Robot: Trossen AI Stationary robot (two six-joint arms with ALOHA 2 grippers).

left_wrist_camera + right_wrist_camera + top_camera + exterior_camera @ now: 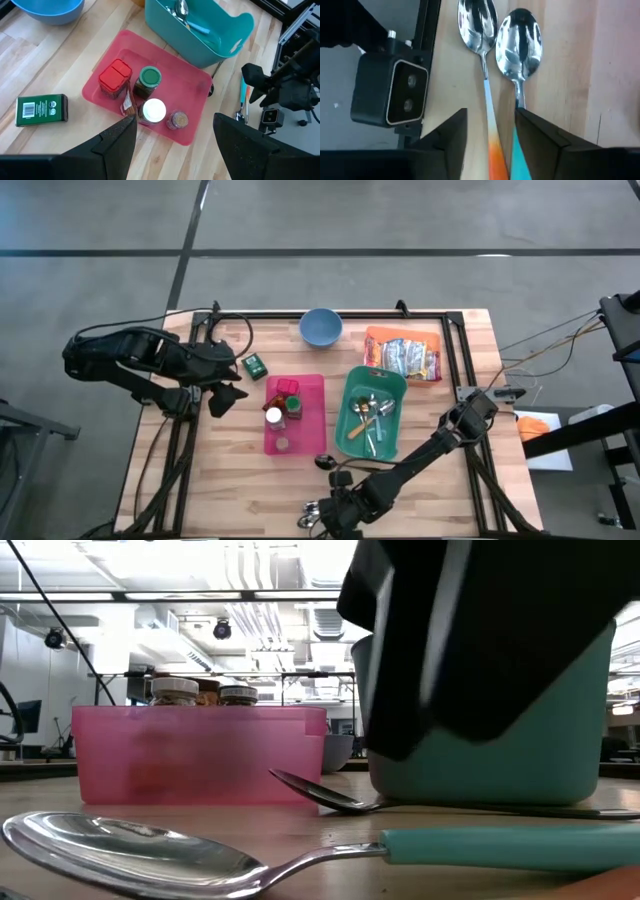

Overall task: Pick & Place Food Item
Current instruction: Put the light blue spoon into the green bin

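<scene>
Food packets (pixel 405 358) lie in an orange tray at the far right. Spice jars (pixel 150 82) stand in a pink tray (pixel 310 415), and a green box (pixel 257 365) lies to its left. My right gripper (pixel 490 145) is low at the table's near edge (pixel 318 518). It is open, and its fingers stand either side of the handles of two spoons (pixel 517 45) that lie flat on the wood. My left gripper (pixel 175 145) hangs open above the table, left of the pink tray (pixel 228 398), holding nothing. My right gripper points steeply down over the orange handle (pixel 495 150) and the teal handle (pixel 520 150). The teal handle runs under one finger (pixel 540 140). Whether that finger touches it I cannot tell. Both spoons lie on the table.
A teal bin (pixel 372 412) with cutlery stands right of the pink tray. A blue bowl (pixel 321 326) sits at the far edge. A dark spoon (pixel 322 461) lies just in front of the bin. A small camera box (pixel 390 90) is mounted at the near edge beside the spoons.
</scene>
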